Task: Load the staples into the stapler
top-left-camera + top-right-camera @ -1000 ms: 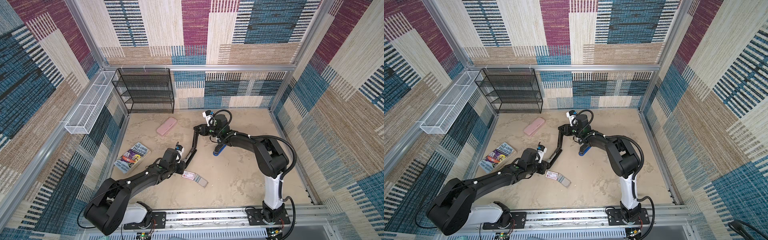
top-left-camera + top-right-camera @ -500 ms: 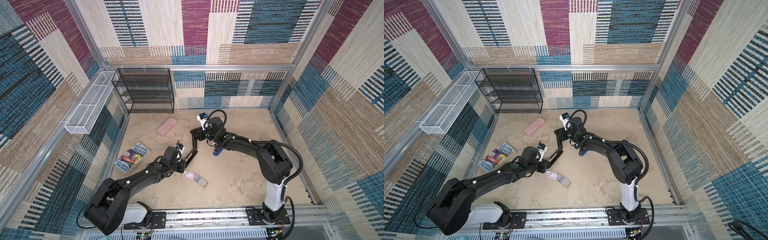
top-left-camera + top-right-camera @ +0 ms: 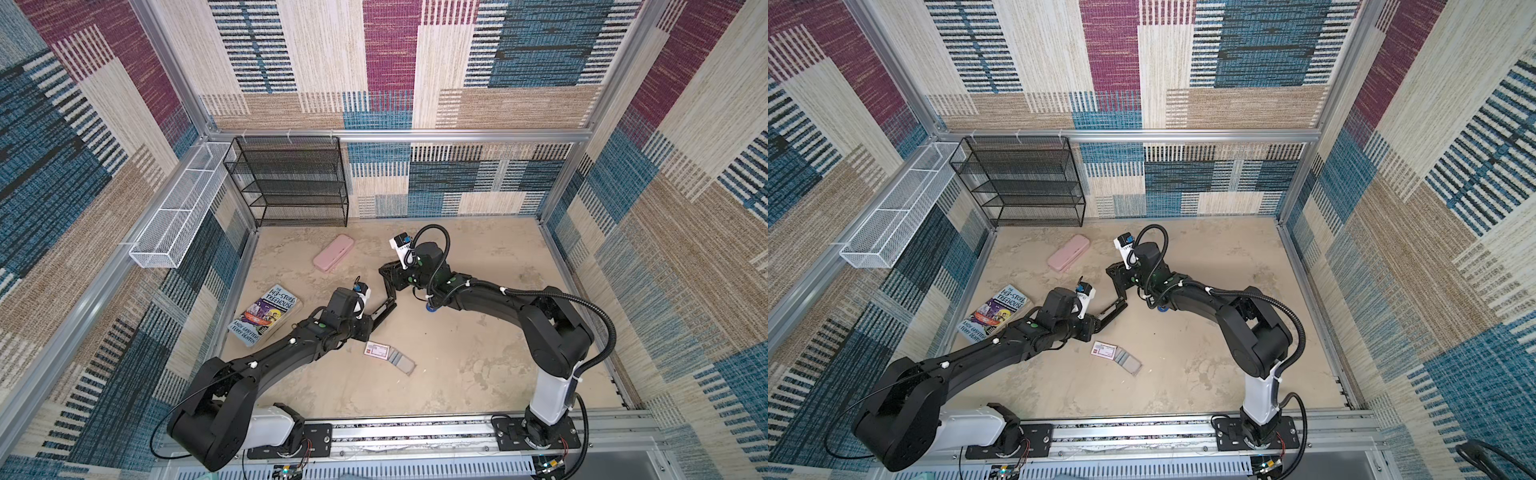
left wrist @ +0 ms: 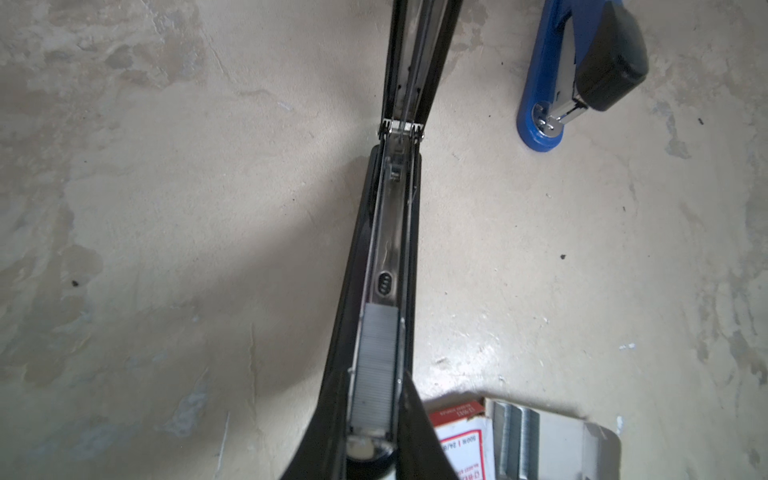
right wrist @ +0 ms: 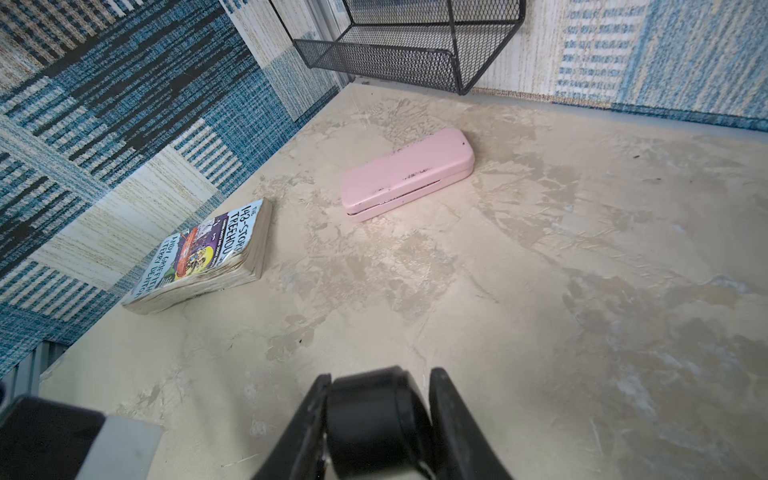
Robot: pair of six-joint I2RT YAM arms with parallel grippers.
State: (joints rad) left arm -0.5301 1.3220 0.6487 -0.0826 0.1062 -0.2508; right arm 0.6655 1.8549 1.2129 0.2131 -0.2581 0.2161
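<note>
A black stapler (image 3: 392, 297) hangs open above the table between both arms in both top views. My left gripper (image 3: 370, 320) is shut on its base end, and my right gripper (image 3: 388, 276) is around the tip of its raised top arm (image 5: 365, 424). In the left wrist view a grey strip of staples (image 4: 376, 357) lies in the open magazine (image 4: 386, 232), close to my left gripper (image 4: 374, 449). The white, red-edged staple box (image 3: 377, 350) lies on the table with more grey strips (image 4: 515, 440) showing in its tray.
A blue stapler (image 4: 582, 70) lies under the right arm. A pink case (image 3: 333, 258) and a paperback book (image 3: 266, 313) lie to the left. A black mesh rack (image 3: 291, 183) stands at the back wall, and a white wire basket (image 3: 174, 216) hangs on the left wall.
My right gripper has moved left and toward the front with the stapler's top arm, folding it at the hinge toward the magazine. The left arm has risen slightly.
</note>
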